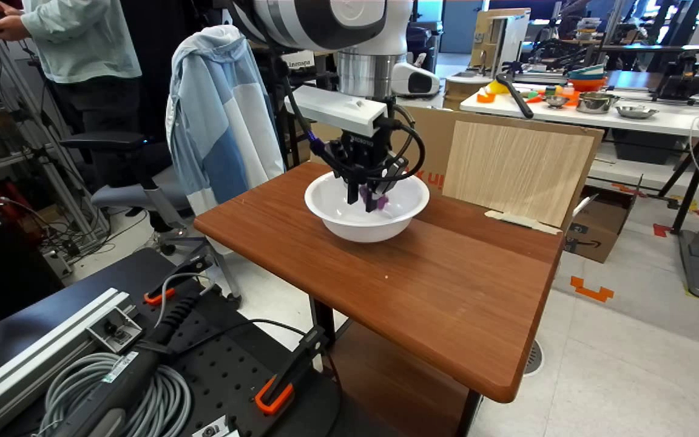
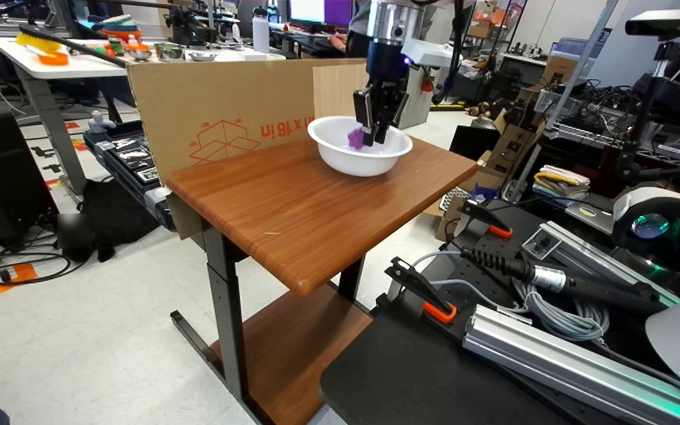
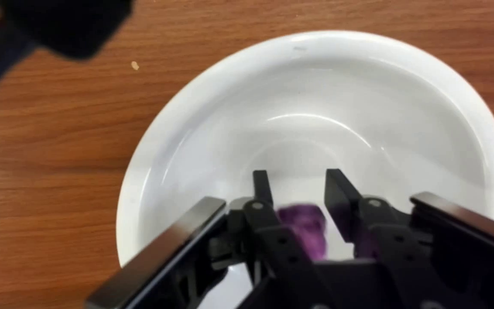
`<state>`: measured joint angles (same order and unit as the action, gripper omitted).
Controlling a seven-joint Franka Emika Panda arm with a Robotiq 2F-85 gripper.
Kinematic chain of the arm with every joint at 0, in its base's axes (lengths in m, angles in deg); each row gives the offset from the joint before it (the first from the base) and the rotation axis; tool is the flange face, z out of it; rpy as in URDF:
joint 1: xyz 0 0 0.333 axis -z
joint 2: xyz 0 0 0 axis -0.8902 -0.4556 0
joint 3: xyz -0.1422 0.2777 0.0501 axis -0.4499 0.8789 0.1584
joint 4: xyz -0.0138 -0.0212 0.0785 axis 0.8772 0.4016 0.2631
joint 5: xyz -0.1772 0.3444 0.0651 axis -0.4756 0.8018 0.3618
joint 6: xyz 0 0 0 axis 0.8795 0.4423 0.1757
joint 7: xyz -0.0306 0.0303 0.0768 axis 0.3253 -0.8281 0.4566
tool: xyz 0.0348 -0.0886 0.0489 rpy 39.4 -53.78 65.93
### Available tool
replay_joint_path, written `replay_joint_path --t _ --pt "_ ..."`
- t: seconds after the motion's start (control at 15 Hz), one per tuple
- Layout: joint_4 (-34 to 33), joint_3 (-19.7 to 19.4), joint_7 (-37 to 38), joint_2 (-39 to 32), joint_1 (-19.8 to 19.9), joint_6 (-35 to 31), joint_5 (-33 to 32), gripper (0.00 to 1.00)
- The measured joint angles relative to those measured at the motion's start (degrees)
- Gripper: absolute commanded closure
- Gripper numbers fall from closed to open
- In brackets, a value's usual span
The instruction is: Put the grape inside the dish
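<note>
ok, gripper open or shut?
The gripper is open: in the wrist view its fingertips stand apart, and white bowl shows between the grapes and one of them. Can't tell if the grapes touch the other.

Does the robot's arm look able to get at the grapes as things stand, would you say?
Probably yes: the tool is over the bowl, its fingers are apart with the grapes showing between them, and I see nothing blocking the way.

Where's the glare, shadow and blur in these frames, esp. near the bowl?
Wrist view: curved bright glints inside the bowl, grapes soft-edged, dark shape in the upper left corner out of focus; in an exterior view, a soft shadow on the table beside the bowl; in an exterior view, green glints on the goggles.
</note>
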<state>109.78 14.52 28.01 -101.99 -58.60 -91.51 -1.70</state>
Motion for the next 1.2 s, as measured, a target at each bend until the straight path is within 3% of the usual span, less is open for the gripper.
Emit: replay_joint_path --t 0.27,0.8,1.2 --pt "2.0 -0.4 0.0 2.1 0.0 0.0 -1.3 0.02" --pt "15.6 -1.7 -5.0 18.0 1.5 -0.1 -2.4 0.00" --pt "17.5 -1.7 -5.2 19.9 1.6 -0.4 -2.4 0.00"
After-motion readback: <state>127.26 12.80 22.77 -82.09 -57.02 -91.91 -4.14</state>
